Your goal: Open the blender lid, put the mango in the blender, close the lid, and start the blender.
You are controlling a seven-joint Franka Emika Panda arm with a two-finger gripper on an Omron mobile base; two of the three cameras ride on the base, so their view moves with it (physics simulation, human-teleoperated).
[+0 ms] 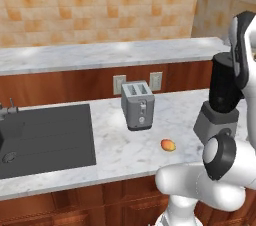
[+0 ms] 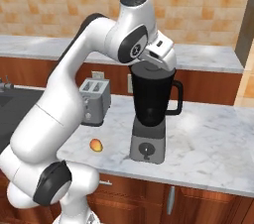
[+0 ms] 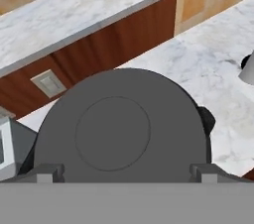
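Directly beneath the tool (image 3: 124,172) sits the blender lid (image 3: 121,126), on the blender (image 2: 151,114). Finger tips spread either side of the disc (contact unclear), so open. Mango (image 2: 96,145) lies on the surface (image 2: 213,139), left of blender's base.

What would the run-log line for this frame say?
phase: reaching lid | gripper: over blender lid, fingers astride, not closed | blender: lid on | mango: on counter, near toaster

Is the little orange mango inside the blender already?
No, the mango lies on the marble counter, apart from the blender and in front of the toaster.
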